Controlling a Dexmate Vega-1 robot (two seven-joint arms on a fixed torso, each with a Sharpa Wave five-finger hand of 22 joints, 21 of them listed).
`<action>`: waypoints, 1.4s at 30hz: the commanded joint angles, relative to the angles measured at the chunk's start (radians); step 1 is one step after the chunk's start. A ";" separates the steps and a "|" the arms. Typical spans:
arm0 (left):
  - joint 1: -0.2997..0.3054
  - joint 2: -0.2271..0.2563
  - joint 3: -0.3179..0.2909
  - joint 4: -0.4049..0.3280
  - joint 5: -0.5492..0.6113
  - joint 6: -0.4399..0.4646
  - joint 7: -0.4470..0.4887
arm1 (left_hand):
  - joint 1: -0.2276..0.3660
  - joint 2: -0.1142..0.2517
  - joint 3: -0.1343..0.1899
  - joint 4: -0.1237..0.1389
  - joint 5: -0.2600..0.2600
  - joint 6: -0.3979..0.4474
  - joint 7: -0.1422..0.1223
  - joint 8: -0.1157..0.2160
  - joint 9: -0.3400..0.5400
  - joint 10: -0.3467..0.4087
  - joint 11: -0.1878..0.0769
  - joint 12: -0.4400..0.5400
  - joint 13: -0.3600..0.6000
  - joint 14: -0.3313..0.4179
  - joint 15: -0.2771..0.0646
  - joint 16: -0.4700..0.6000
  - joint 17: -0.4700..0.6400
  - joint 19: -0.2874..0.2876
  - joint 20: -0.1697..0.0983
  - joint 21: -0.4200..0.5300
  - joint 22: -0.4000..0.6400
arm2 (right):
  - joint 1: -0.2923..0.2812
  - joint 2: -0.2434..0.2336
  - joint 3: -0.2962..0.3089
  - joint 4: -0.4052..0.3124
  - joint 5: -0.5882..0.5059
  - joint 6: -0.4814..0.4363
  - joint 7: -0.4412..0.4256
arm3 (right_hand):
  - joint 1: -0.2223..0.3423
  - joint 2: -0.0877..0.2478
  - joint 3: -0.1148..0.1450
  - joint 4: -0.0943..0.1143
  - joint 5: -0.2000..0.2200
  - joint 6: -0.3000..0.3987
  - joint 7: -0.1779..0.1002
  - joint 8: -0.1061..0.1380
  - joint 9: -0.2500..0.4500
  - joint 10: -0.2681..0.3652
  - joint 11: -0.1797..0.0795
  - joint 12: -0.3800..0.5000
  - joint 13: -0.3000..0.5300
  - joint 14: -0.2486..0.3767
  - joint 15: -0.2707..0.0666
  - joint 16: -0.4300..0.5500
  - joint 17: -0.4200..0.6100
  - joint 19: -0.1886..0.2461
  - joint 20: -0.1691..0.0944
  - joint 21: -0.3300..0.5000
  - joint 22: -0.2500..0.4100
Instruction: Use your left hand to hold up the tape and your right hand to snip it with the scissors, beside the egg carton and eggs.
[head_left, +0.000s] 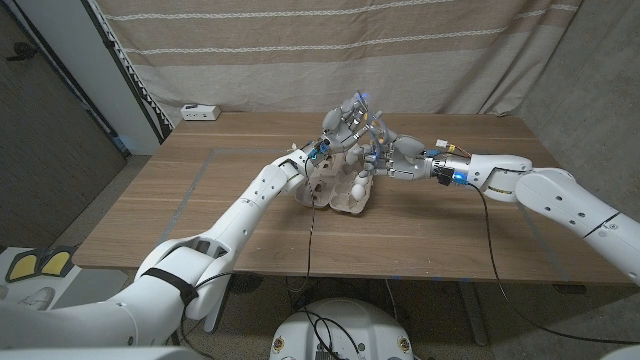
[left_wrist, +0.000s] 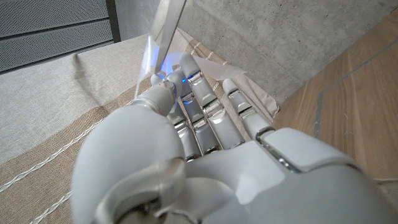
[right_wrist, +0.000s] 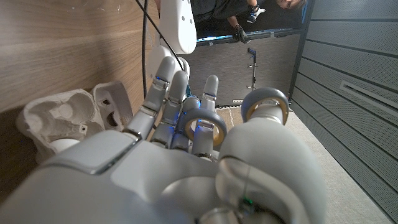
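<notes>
1. Left robot hand (head_left: 335, 128), upper centre of the head frame, is raised over the egg carton (head_left: 340, 190). In the left wrist view it pinches a clear strip of tape (left_wrist: 163, 31) at its fingertips.
2. Right robot hand (head_left: 385, 152) is level with it; its fingers pass through grey ring handles, apparently the scissors (right_wrist: 264, 106). Blades show at the left fingertips.
3. Several eggs sit in the carton on the bench (head_left: 200, 215).
4. Judgement: tape lifted, scissors in hand; whether the cut is made, cannot tell.
5. No readable writing or brand.
</notes>
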 joint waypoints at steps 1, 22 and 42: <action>-0.008 -0.003 0.003 0.011 0.003 0.011 -0.009 | 0.008 0.000 0.002 0.000 0.007 0.016 0.006 0.007 -0.001 0.021 -0.012 0.069 0.389 0.010 -0.004 0.007 0.004 -0.007 -0.137 0.003 0.002 | 0.002 0.005 -0.002 0.003 0.002 0.002 0.003 | 0.004 -0.002 -0.005 0.006 -0.004 -0.037 0.048 -0.004 0.003 0.019 -0.012 0.002 -0.002 0.008 -0.051 0.000 0.002 0.003 0.004 -0.004 0.001; -0.008 -0.002 0.008 0.005 0.006 0.027 -0.003 | 0.009 -0.002 0.003 0.000 0.006 0.017 0.004 0.010 -0.005 0.023 -0.012 0.070 0.386 0.012 -0.004 0.006 0.004 -0.007 -0.136 0.005 0.002 | 0.019 0.011 -0.006 0.019 -0.002 0.003 0.022 | 0.012 0.002 -0.001 0.003 -0.004 -0.032 0.046 -0.010 0.007 0.022 -0.014 0.004 0.001 0.008 -0.050 0.002 0.004 0.008 0.002 -0.010 0.001; -0.003 0.004 0.009 -0.004 0.004 0.037 -0.021 | 0.009 -0.003 0.005 0.001 0.007 0.019 0.005 0.021 0.001 0.024 -0.012 0.074 0.385 0.015 -0.004 0.005 0.004 -0.008 -0.136 0.008 0.002 | 0.008 0.011 -0.006 0.002 -0.001 0.001 0.003 | 0.015 0.002 0.001 0.002 -0.004 -0.027 0.047 -0.014 0.010 0.027 -0.014 0.010 0.010 0.014 -0.059 0.004 -0.002 0.011 0.000 -0.015 0.002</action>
